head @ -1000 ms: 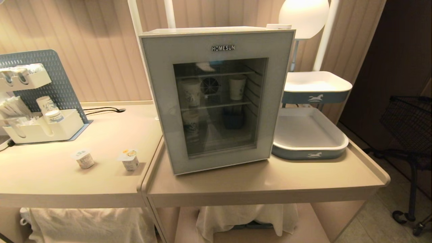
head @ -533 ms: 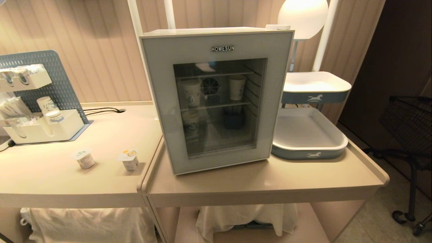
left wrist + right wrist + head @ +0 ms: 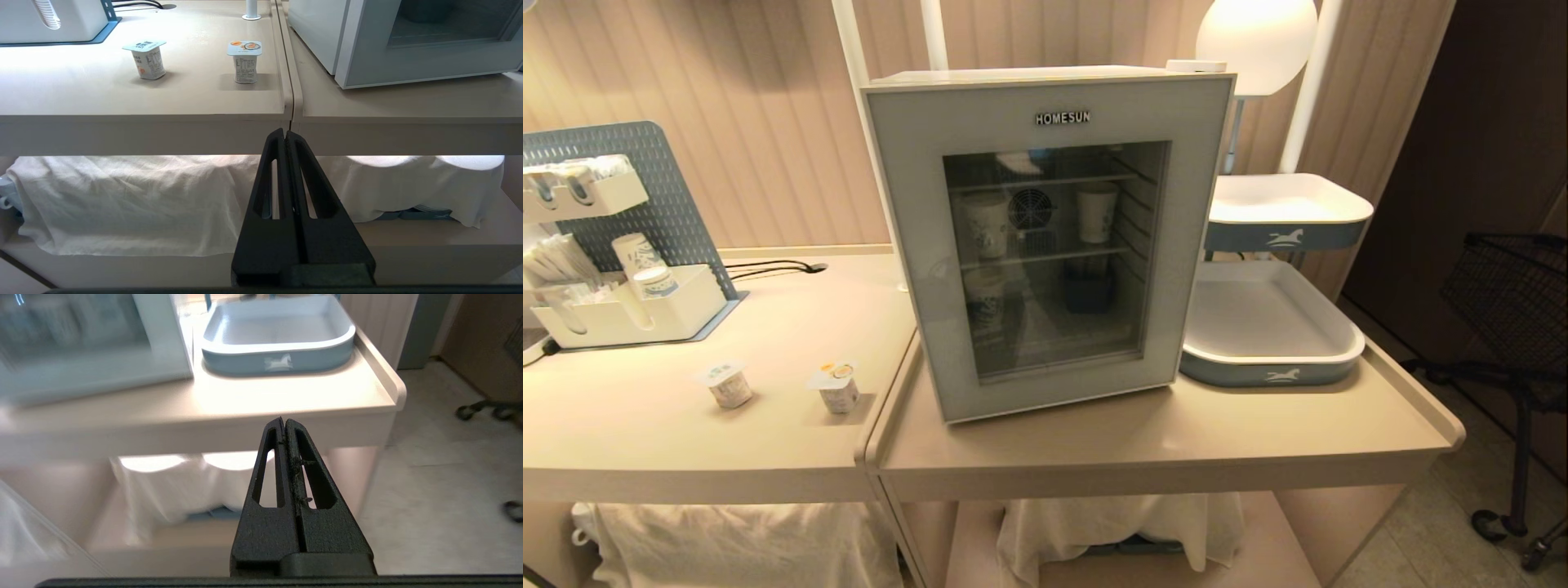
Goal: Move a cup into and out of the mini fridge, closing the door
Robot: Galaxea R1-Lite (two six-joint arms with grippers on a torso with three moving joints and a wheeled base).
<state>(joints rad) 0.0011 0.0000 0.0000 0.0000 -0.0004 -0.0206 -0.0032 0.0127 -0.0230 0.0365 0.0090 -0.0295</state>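
Both grippers sit low, out in front of the tables and below the tabletops. The left gripper (image 3: 285,134) has its jaws pressed together on nothing, tips lined up with the seam between the two tables (image 3: 204,102), with open air all round it. Past that front edge, up and to one side, stand two small yogurt cups (image 3: 244,61). The right gripper (image 3: 284,424) is pinched together too, also empty, just short of the table's front lip, with bare floor (image 3: 441,477) beside it. Beyond it on the tabletop are the mini fridge (image 3: 1045,77) and a grey-blue tray (image 3: 278,339). The door (image 3: 1049,245) is closed flush, and a cup (image 3: 1097,212) stands on the wire shelf inside.
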